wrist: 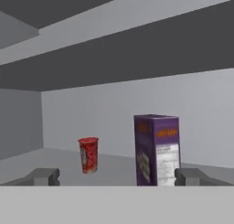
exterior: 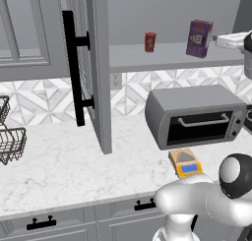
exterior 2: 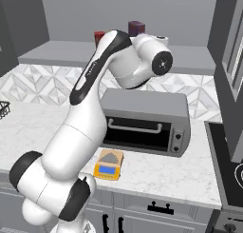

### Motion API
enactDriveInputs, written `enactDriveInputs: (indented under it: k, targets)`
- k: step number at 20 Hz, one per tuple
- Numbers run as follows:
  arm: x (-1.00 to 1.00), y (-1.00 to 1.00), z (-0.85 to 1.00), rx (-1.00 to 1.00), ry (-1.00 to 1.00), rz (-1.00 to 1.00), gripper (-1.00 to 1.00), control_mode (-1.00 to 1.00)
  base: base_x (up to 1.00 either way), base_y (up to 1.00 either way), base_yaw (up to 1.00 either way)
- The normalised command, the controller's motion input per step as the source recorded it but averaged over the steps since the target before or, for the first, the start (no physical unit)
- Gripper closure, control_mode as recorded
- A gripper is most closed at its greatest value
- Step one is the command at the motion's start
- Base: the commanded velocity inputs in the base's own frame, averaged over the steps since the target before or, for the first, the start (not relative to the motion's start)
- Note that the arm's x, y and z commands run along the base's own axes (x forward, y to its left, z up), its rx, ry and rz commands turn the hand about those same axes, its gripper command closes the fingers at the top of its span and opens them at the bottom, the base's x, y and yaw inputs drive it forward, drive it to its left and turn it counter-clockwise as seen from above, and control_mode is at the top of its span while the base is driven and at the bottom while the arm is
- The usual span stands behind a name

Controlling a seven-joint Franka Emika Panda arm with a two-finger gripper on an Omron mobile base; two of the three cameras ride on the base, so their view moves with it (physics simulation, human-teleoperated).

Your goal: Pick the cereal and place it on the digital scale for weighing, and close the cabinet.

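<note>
The cereal (exterior: 199, 38) is a dark purple box standing upright on the shelf of the open cabinet (exterior: 96, 63); its top (exterior 2: 136, 27) shows behind the arm. In the hand view the cereal (wrist: 156, 150) stands ahead, right of centre. My gripper (wrist: 118, 177) is open, level with the shelf, short of the box, with nothing between its fingertips (wrist: 43, 176). From the left base view the gripper (exterior: 219, 40) reaches in from the right, just beside the box. The yellow-orange digital scale (exterior: 185, 163) (exterior 2: 108, 164) lies on the counter in front of the toaster oven.
A small red can (exterior: 150, 42) (wrist: 88, 154) stands left of the cereal on the shelf. A grey toaster oven (exterior: 197, 114) (exterior 2: 144, 120) sits under the shelf. The cabinet's left door handle (exterior: 74, 68) juts over the counter. A wire basket (exterior: 10, 136) stands far left.
</note>
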Motion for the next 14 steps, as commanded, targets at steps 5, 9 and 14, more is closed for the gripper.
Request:
enactDriveInputs:
  k: [5, 9, 14]
  targets:
    - [0.27, -0.15, 0.00, 0.00, 0.06, 0.01, -1.00, -1.00, 0.00, 0.00, 0.00]
    - [0.29, -0.09, 0.03, 0.00, 0.04, 0.00, -1.00, -1.00, 0.00, 0.00, 0.00]
    - [0.21, -0.15, 0.02, 0.00, 0.01, 0.00, -1.00, -1.00, 0.00, 0.00, 0.00]
